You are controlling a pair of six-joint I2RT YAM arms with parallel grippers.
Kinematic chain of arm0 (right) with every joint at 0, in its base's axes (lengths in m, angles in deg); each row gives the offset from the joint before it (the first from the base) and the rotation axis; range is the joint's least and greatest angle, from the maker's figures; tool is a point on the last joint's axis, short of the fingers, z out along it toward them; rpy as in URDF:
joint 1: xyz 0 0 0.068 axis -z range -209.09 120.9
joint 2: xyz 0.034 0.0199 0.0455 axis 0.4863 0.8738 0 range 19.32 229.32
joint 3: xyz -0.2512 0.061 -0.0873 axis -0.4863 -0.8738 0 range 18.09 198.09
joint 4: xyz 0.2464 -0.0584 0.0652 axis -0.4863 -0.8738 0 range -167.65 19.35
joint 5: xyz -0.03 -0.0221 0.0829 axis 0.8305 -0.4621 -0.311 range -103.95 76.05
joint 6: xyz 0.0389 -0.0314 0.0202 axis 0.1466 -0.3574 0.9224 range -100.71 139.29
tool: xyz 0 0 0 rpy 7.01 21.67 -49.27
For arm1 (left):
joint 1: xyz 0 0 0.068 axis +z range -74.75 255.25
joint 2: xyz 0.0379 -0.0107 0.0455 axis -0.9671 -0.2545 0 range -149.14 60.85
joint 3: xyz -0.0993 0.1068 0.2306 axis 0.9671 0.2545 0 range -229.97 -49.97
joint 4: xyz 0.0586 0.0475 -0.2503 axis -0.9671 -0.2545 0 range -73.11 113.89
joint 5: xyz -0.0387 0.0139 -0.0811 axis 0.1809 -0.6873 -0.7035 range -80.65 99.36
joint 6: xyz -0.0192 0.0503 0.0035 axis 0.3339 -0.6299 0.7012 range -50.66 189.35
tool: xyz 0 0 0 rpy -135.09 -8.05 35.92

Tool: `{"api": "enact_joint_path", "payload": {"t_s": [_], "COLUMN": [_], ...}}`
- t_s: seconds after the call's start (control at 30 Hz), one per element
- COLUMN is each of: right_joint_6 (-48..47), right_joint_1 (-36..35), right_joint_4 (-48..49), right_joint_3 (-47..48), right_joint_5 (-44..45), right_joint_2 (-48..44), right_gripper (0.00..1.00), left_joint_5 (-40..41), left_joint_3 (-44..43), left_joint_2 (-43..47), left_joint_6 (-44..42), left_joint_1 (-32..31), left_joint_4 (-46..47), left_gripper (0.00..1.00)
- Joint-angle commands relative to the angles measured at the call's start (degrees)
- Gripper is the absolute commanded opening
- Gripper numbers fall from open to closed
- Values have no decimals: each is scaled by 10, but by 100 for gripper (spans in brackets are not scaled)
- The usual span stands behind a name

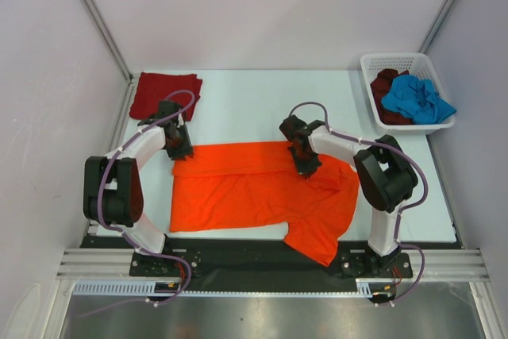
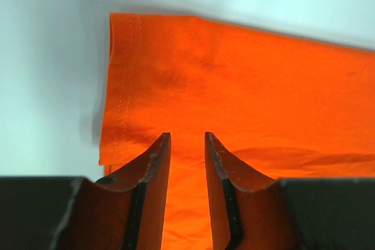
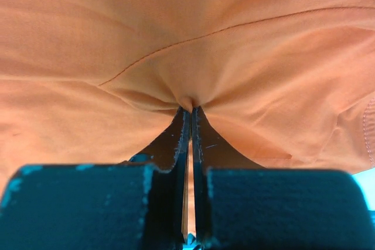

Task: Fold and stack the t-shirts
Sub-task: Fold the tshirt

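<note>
Between our two pincers lies the bright orange cloth short-sleeved t-shirt (image 1: pixel 254 192), spread flat on the pale table (image 1: pixel 254 101), with one part trailing over the near edge on the near side of the right pincer (image 1: pixel 308 168). That pincer is pressed together on a bunched fold of the orange cloth, which puckers into its tips in the right wrist view. Our left pincer (image 1: pixel 179 148) stands over the shirt's far corner, by a stitched hem. Its jaws are parted a little, cloth lies beneath them, and we see nothing pinched. We judge this shirt early in its fold, with only its far edge seemingly turned over.

Just beyond the left pincer sits the dark red cloth t-shirt (image 1: pixel 163 94), a neat flat square that we take for folded and the base of the stack. So one of four looks done, one is in hand, and two are untouched.

Well beyond the right pincer, on its outer side, stands the white plastic lattice basket (image 1: pixel 397 62). It holds the crumpled blue t-shirt (image 1: pixel 417 99) on top of the crumpled dark maroon t-shirt (image 1: pixel 386 85), neither yet folded
</note>
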Motion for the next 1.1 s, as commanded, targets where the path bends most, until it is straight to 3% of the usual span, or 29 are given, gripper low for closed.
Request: {"api": "enact_joint_path", "payload": {"t_s": [0.0,0.23,0.43,0.57,0.67,0.7,0.83,1.07], "right_joint_6": [2,-15,-25,-27,-31,-34,-62,-25], "right_joint_1": [15,108,175,188,185,184,147,78], "right_joint_4": [-10,-12,-1,-16,-39,-52,-89,-90], "right_joint_3": [26,56,82,122,157,170,183,120], "right_joint_5": [-26,-158,-283,-268,-227,-214,-88,-44], "right_joint_2": [-29,-14,24,51,56,55,30,-54], "right_gripper": [0,0,8,19,41,44,47,43], "left_joint_5": [1,1,0,0,1,1,-1,-7], "left_joint_3": [2,3,9,15,14,14,13,4], "left_joint_2": [19,19,18,22,23,23,23,8], "left_joint_6": [-14,-15,-15,-17,-18,-18,-17,-10], "left_joint_1": [-4,-4,-4,-3,-3,-2,-3,-3], "left_joint_4": [3,4,6,8,6,6,8,11], "left_gripper": [35,35,35,35,35,35,35,35]}}
